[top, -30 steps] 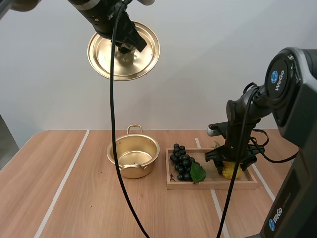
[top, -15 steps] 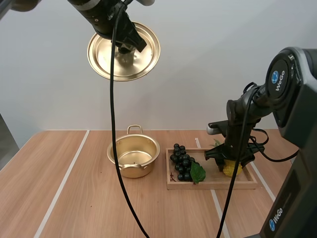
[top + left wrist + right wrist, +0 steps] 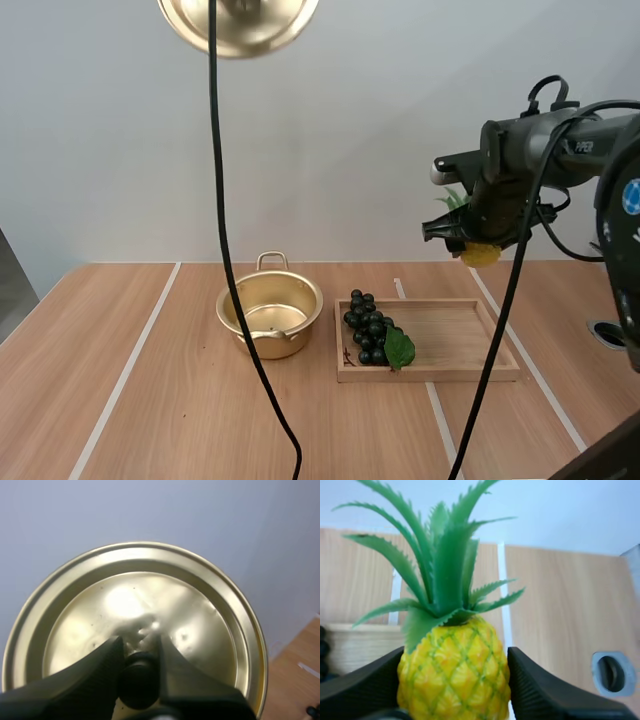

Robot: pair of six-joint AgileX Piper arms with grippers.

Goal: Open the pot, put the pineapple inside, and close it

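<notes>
On the wooden table [image 3: 150, 400], a wooden tray [image 3: 430, 376] is sitting nearest the camera. A bunch of dark grapes [image 3: 368, 325] with a green leaf [image 3: 400, 348] is lying at its left end, and its right half is showing bare wood. Just beside the tray, on its left, the golden pot [image 3: 270, 318] is standing upright and uncovered, its shiny bottom catching the light.

Farther back and higher, the right gripper [image 3: 475, 240] is hanging in the air above the tray's far right side, well clear of the wood. It is carrying the pineapple [image 3: 481, 255] well apart from the pot. In the right wrist view its two black fingers [image 3: 545, 690] are standing only as far apart as the fruit is wide. Their ribbed faces are pressing the yellow body from both sides, and the green crown is pointing away from the gripper.

Highest of all, against the pale wall, the golden lid [image 3: 240, 25] is hanging well above the pot, tilted toward the camera. The left gripper [image 3: 137, 646] is holding it, its fingertips nearly closed and pinching the lid's black knob [image 3: 137, 680] between them.
</notes>
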